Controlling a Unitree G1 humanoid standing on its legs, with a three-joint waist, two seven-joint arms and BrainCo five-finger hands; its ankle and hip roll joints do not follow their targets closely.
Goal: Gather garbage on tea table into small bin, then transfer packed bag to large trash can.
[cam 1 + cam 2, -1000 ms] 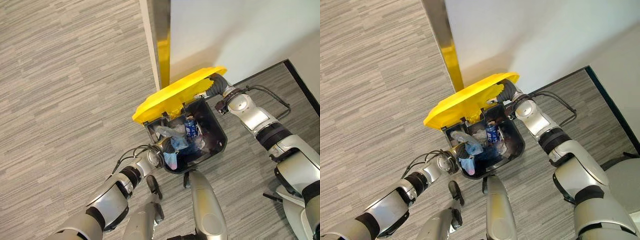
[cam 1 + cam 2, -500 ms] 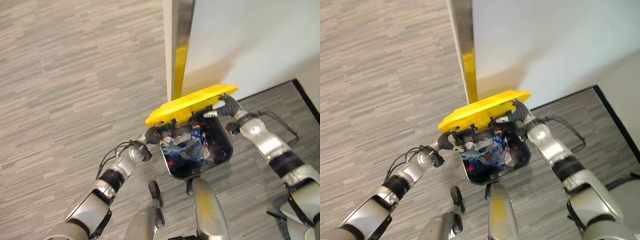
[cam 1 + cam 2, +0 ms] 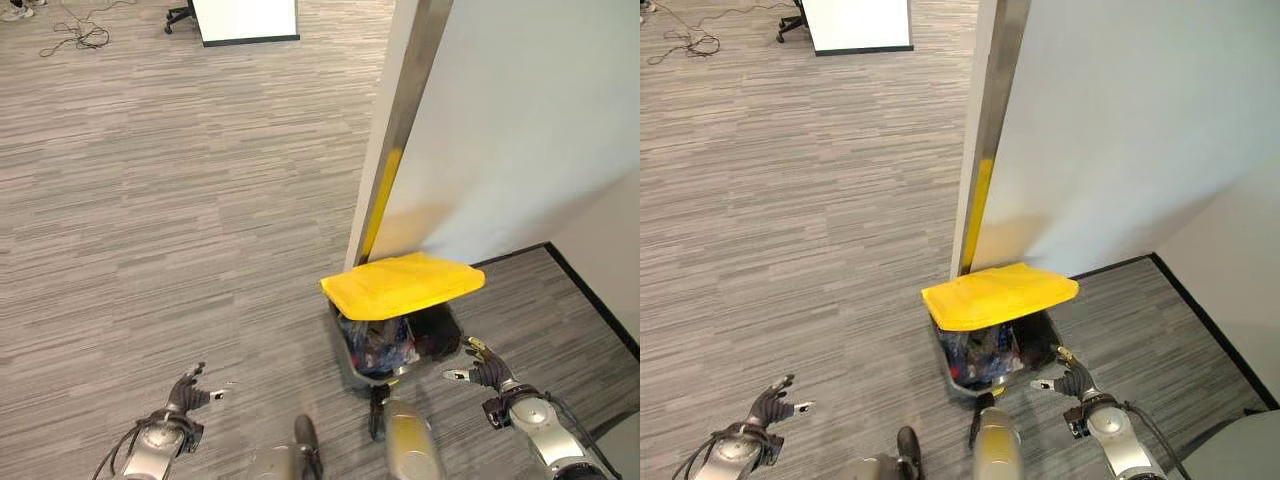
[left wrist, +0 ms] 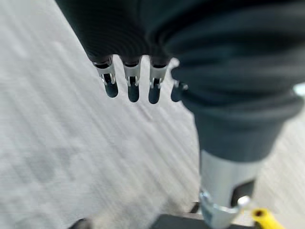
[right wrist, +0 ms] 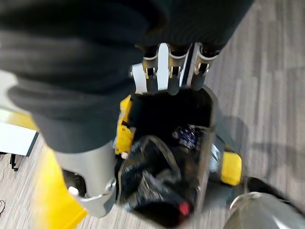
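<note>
The large trash can (image 3: 400, 345), dark-bodied with a yellow lid (image 3: 402, 284) tipped partly over its mouth, stands on the grey carpet at the foot of a white partition wall (image 3: 520, 130) with a metal edge post (image 3: 400, 120), and a packed bag (image 5: 152, 176) of dark plastic and crumpled rubbish lies inside it. The right hand (image 3: 480, 366) hangs just beside the can on its right, apart from it, fingers straight and holding nothing. The left hand (image 3: 188, 391) is well apart from the can on its left, over bare carpet, fingers likewise spread and empty.
</note>
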